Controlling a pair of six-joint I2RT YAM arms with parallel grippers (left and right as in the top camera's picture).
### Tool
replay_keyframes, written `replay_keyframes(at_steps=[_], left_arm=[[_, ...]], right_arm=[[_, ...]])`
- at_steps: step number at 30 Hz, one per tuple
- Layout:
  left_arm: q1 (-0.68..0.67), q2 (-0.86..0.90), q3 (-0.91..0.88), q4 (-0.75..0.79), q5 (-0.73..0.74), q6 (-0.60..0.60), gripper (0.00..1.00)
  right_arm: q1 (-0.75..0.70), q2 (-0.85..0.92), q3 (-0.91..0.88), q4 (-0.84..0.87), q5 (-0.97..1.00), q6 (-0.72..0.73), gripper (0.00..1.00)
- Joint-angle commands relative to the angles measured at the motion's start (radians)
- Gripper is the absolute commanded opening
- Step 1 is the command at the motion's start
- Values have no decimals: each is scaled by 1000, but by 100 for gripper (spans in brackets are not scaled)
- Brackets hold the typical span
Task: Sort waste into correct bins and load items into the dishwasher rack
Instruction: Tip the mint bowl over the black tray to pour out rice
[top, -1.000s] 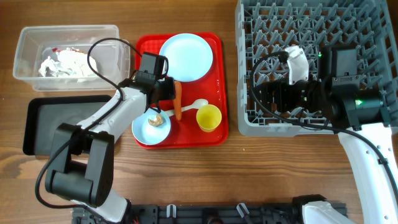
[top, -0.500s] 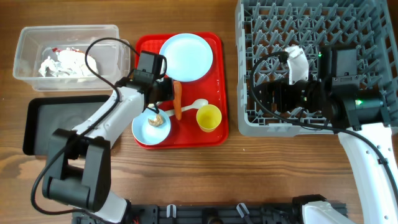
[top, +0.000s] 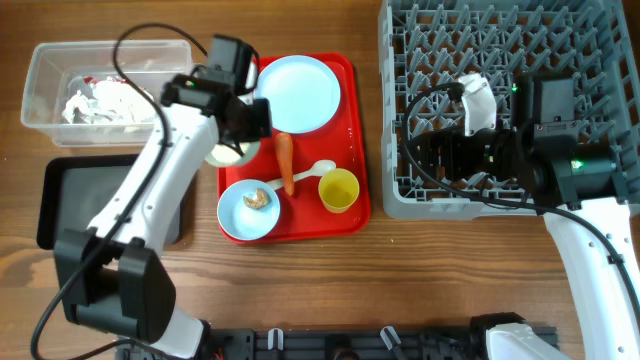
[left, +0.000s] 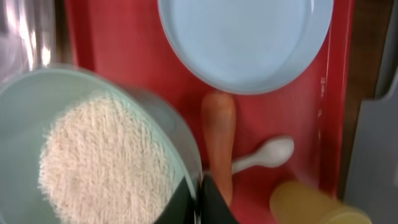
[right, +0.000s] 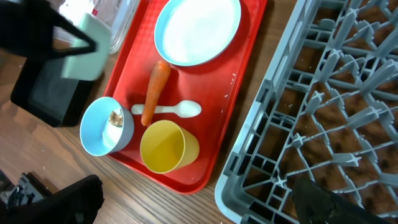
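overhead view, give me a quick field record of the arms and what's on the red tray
left gripper: shut on the rim of the pale green bowl, rice inside, held over the red tray, at its left edge
right gripper: open over the dishwasher rack, holding nothing
on red tray: plate, carrot, spoon, yellow cup, light blue bowl with a brown scrap
clear tub: crumpled paper
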Motion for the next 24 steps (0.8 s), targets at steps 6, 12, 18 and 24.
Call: replay_keyframes(at_steps=[6,12,18,24], left_arm=[[392,-104,73,-242,279,92,4],[755,-92,68,-261,604,334,4],[958,-37,30,-257,739,492,4],[1114,2,-161,-176,984,595,4]], right_arm=[[3,8,-4,0,3,-2,100],[3,7,-4,-2,3,-2,100],[3,8,-4,-9,2,1,99],[3,7,-4,-13,2,8,100]])
